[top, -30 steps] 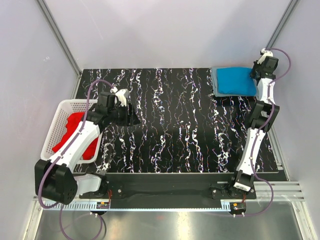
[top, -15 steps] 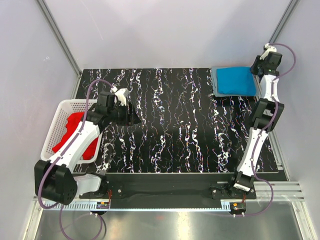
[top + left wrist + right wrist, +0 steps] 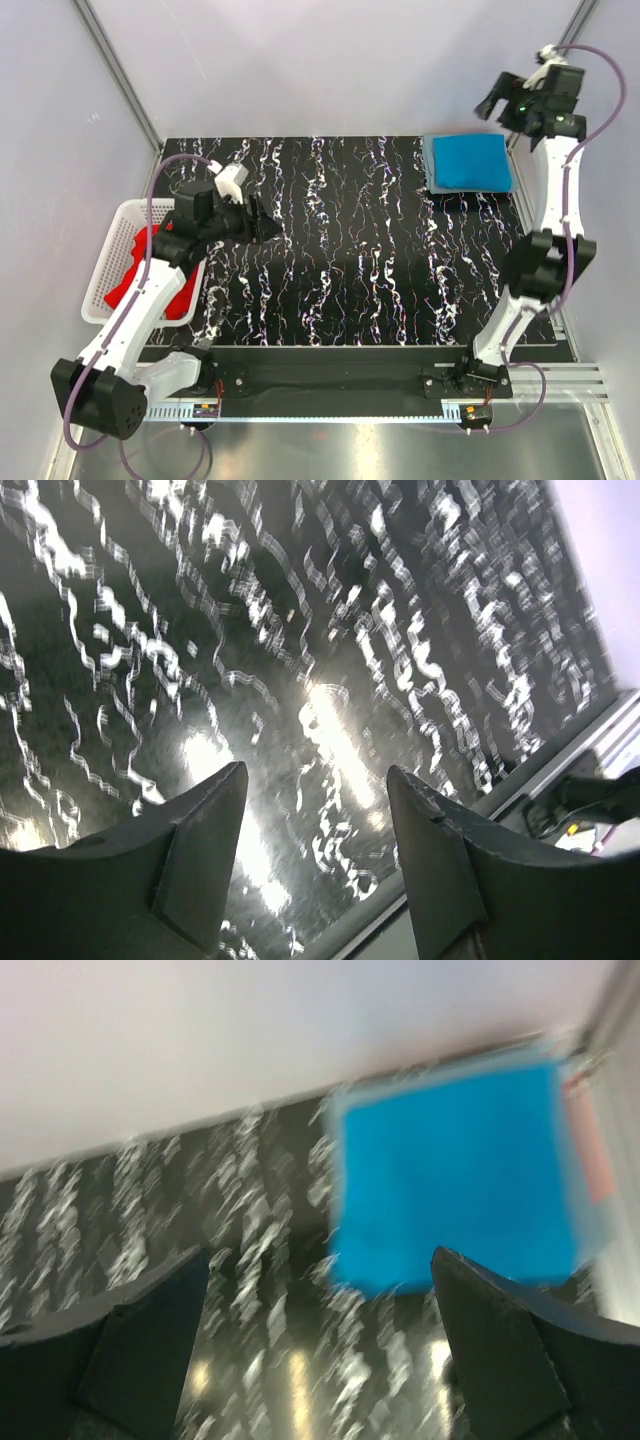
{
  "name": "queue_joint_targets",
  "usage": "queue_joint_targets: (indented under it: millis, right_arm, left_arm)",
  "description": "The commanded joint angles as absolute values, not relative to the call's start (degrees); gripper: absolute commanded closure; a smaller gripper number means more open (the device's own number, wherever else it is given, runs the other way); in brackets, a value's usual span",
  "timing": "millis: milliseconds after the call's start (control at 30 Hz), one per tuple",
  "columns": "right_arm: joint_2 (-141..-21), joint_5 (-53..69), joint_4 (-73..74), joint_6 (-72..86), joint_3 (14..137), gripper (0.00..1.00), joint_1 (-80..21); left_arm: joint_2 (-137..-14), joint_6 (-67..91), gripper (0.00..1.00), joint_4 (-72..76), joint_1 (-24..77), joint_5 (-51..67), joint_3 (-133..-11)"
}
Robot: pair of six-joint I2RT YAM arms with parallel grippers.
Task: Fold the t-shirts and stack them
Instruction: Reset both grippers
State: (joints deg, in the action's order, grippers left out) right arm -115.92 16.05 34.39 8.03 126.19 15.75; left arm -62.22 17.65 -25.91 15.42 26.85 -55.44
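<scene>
A folded bright blue t-shirt (image 3: 470, 162) lies at the far right corner of the table on top of a folded grey-blue t-shirt (image 3: 428, 160), of which only the edge shows. In the blurred right wrist view the blue t-shirt (image 3: 455, 1180) lies ahead and below. My right gripper (image 3: 497, 100) (image 3: 320, 1252) hangs high above the stack, open and empty. Red t-shirts (image 3: 140, 270) lie crumpled in the basket at the left. My left gripper (image 3: 262, 228) (image 3: 315, 770) is open beside the basket, over bare table, with nothing between its fingers.
The white lattice basket (image 3: 125, 208) stands at the table's left edge. The black marbled table (image 3: 350, 260) spreads between the two arms. Metal frame posts and grey walls close in the back corners. The table's front rail (image 3: 560, 770) shows in the left wrist view.
My right gripper opened, let go of the blue t-shirt and rose up and away from the stack. My left arm lifted a little and shifted slightly left.
</scene>
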Motion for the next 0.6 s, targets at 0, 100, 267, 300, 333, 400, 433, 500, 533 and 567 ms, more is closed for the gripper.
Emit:
queue_joint_targets:
  millis: [0,100,267,300,333,400,433,500,533,567]
  right_arm:
    - [-101.72,17.66,44.38,12.21,114.99,0.0,8.62]
    - [-89.85,26.18,42.81,20.87,101.37,0.0,5.81]
    - [-72.88,31.82,40.6,27.16,86.41,0.0,1.42]
    - [-70.6,31.64,42.35,26.38,85.27,0.0,1.32]
    - [-65.96,30.51,42.71,26.45,82.38,0.0,1.32]
    - [-61.28,27.79,44.11,25.76,79.64,0.0,1.32]
    - [-57.43,24.29,44.99,25.66,78.67,0.0,1.32]
    - [-53.98,22.33,45.53,25.66,75.07,0.0,1.32]
    - [-50.92,21.63,45.61,26.1,72.71,0.0,1.32]
    - [-49.76,20.84,45.62,26.71,71.73,0.0,1.32]
  left_arm:
    - [-58.54,19.07,0.35,-18.29,14.94,28.66,-59.59]
    - [-55.99,20.56,0.3,-14.16,14.68,28.57,-59.85]
    - [-51.6,26.26,0.01,-9.05,14.59,26.55,-58.19]
    - [-50.9,27.06,0.01,-8.88,14.59,25.24,-57.92]
    - [-49.58,27.68,0.01,-8.35,14.59,24.79,-57.05]
    - [-47.47,28.21,0.01,-7.91,14.5,25.74,-56.17]
    - [-47.03,27.86,0.01,-8.78,14.41,26.62,-55.9]
    - [-45.54,27.51,0.01,-10.36,14.41,30.03,-55.9]
    - [-45.09,27.16,0.01,-11.59,14.41,31.45,-55.64]
    - [-44.57,27.42,0.01,-12.21,14.41,32.42,-55.37]
